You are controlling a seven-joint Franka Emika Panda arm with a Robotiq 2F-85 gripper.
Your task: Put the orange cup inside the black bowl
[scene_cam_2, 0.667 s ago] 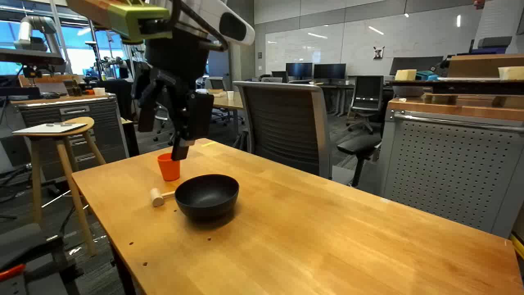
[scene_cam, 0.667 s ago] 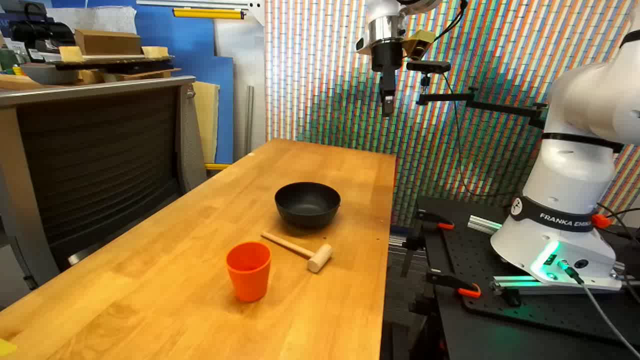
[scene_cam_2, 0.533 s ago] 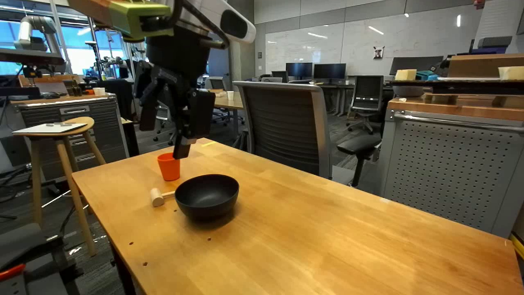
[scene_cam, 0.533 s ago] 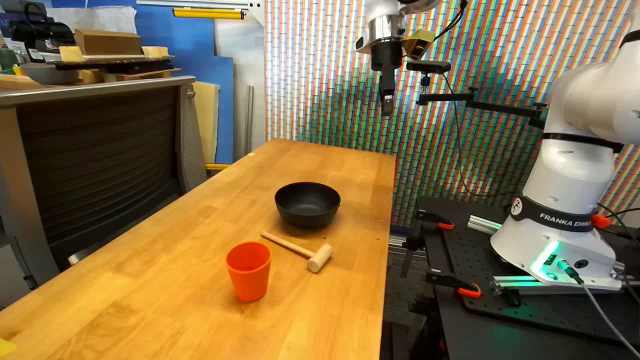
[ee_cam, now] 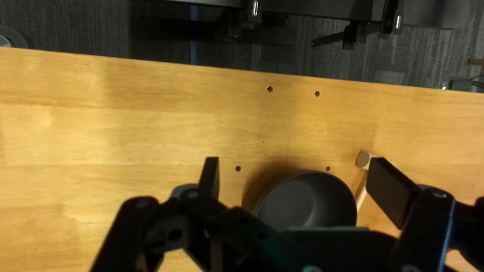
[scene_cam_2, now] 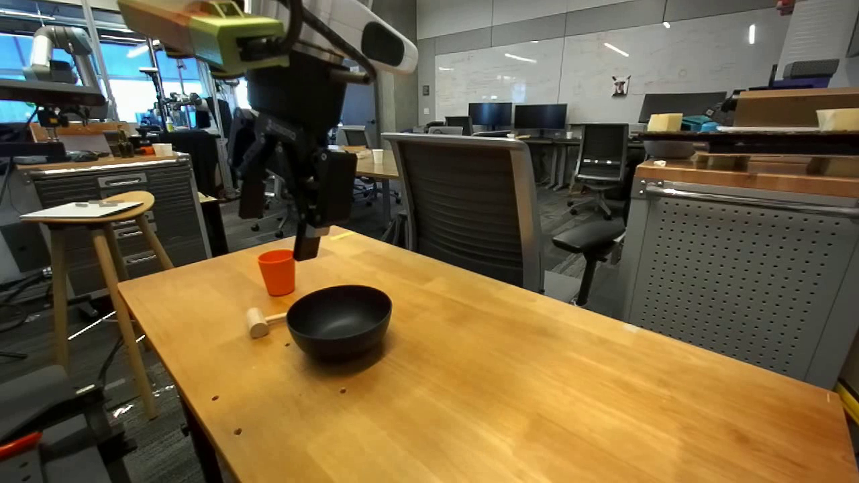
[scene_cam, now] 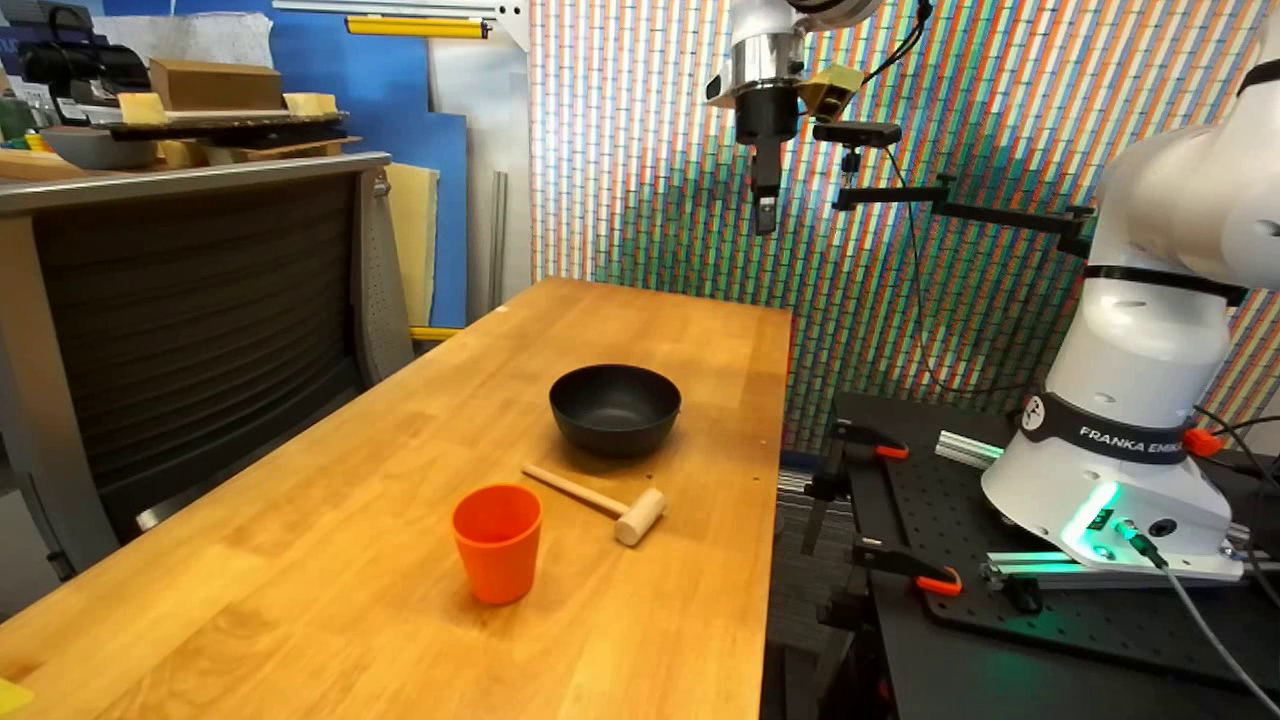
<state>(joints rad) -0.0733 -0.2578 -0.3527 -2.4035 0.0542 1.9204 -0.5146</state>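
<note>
The orange cup stands upright on the wooden table in both exterior views. In the wrist view only a sliver of orange shows behind the right finger. The black bowl stands upright on the table with nothing in it. It also shows in an exterior view and, partly hidden by the gripper body, in the wrist view. My gripper is open and empty, high above the table. In the wrist view its fingers stand wide apart, with the bowl below between them.
A wooden mallet lies between cup and bowl, its handle close to the bowl. The table edge on the robot's side runs across the wrist view. An office chair stands along the opposite side of the table.
My gripper has shifted a little, leftward in an exterior view [and rightward in an exterior view from another place], still open and high. The cup, bowl and mallet have not moved.
</note>
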